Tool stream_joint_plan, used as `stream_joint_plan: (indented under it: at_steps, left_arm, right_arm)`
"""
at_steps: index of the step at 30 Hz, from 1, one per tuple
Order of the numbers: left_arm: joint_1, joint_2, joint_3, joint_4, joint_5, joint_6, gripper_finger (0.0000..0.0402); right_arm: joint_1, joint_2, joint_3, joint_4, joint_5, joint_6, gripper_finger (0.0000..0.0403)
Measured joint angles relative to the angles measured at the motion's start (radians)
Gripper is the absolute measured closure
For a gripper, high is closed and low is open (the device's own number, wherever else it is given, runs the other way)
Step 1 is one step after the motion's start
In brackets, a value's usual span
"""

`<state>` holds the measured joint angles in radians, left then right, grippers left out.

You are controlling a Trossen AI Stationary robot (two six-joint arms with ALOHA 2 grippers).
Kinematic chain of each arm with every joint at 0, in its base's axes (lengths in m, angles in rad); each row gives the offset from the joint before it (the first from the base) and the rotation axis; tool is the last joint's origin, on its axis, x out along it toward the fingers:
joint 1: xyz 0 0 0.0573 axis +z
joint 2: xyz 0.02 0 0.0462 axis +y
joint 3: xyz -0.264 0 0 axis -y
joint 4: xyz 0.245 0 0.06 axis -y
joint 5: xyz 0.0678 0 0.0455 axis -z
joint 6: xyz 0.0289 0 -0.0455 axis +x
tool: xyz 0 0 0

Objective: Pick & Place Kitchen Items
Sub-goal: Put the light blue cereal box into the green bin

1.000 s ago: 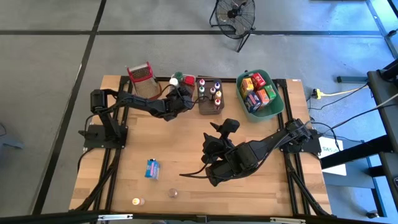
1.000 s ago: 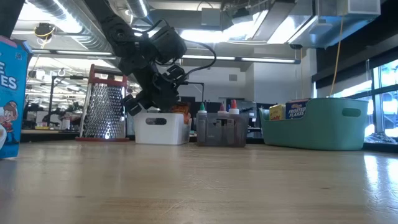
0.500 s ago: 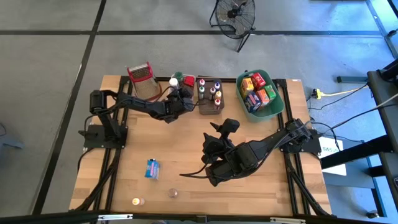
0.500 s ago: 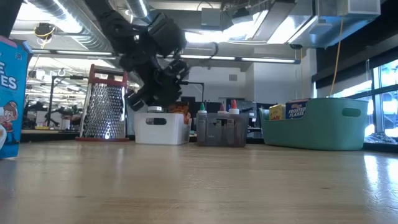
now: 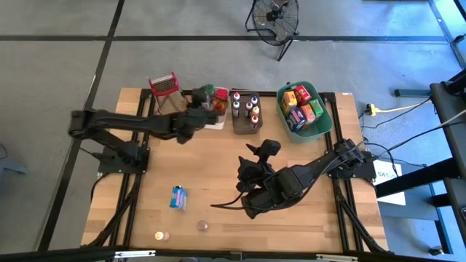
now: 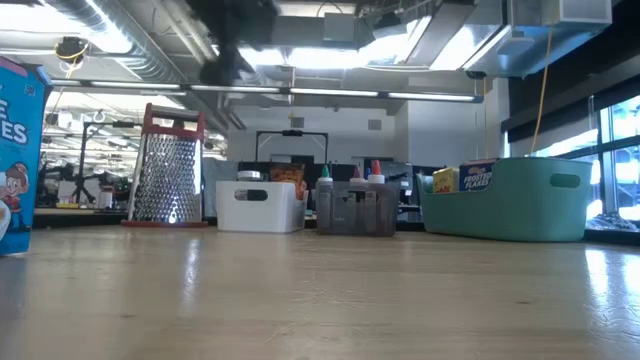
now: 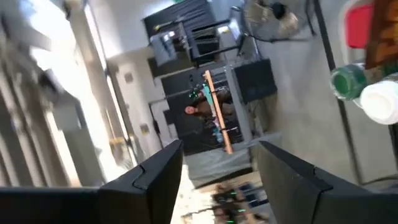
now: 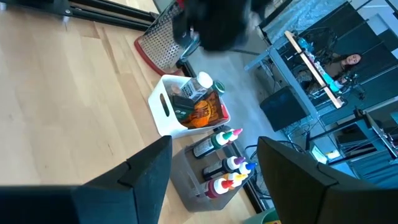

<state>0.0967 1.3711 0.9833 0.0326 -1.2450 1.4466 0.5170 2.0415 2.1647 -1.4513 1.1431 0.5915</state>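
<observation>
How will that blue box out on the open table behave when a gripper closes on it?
The blue box looks like thin printed card, so probably light, and it may dent under a hard squeeze. In the low view it seems to stand upright and tall, so a sideways nudge would likely tip it. Flat faces mean no rolling.

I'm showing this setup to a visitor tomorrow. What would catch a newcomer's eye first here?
Probably the green bin at the table's far right corner, packed with red, orange and green boxes. Next, the red-rimmed metal grater at the far left, beside a white bin and a grey rack of bottles with coloured caps. Nearer, a lone blue box lies on bare wood.
</observation>
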Motion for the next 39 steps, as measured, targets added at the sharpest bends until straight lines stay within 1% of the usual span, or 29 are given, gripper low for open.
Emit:
stream_joint_plan:
  at_steps: [4, 8, 12, 15, 20, 24, 27, 29, 30, 32, 35, 39]
  left_arm:
    - [-0.073, -0.143, 0.000, -0.173, -0.079, -0.209, 0.0201]
    - [-0.181, -0.256, 0.000, -0.359, -0.165, -0.367, 0.0202]
    - [-0.335, -0.324, 0.000, -0.515, -0.182, -0.555, 0.0207]
    - [-0.456, -0.345, 0.000, -0.555, -0.177, -0.723, 0.0214]
    - [-0.625, -0.349, 0.000, -0.558, -0.174, -0.988, 0.0223]
    - [-0.716, -0.349, 0.000, -0.568, -0.174, -1.172, 0.0225]
    - [-0.770, -0.349, 0.000, -0.616, -0.174, -1.249, 0.0225]
    - [-0.799, -0.349, 0.000, -0.652, -0.173, -1.317, 0.0225]
    - [-0.810, -0.349, 0.000, -0.673, -0.165, -1.361, 0.0225]
    - [-0.828, -0.350, 0.000, -0.721, -0.114, -1.469, 0.0225]
    - [-0.850, -0.372, -0.001, -0.758, 0.013, -1.628, 0.0225]
    - [-0.876, -0.405, -0.001, -0.756, 0.158, -1.728, 0.0223]
  right_arm:
    - [0.010, 0.000, 0.000, -0.002, -0.003, 0.000, 0.0165]
    - [0.022, 0.000, 0.000, -0.004, -0.027, -0.005, 0.0165]
    - [0.027, 0.000, 0.000, -0.001, -0.069, -0.006, 0.0165]
    - [0.026, 0.000, 0.000, 0.001, -0.083, -0.012, 0.0165]
    - [0.026, 0.000, 0.000, 0.004, -0.097, -0.020, 0.0165]
    - [0.023, 0.000, 0.000, 0.015, -0.190, -0.061, 0.0165]
    - [0.020, 0.000, 0.000, 0.033, -0.266, -0.100, 0.0165]
    - [0.020, 0.000, 0.000, 0.048, -0.299, -0.118, 0.0165]
    - [0.020, 0.000, 0.000, 0.054, -0.310, -0.126, 0.0165]
    - [0.020, 0.000, 0.000, 0.056, -0.327, -0.129, 0.0165]
    - [0.020, 0.000, 0.000, 0.056, -0.336, -0.135, 0.0165]
    - [0.020, 0.000, 0.000, 0.056, -0.335, -0.136, 0.0165]
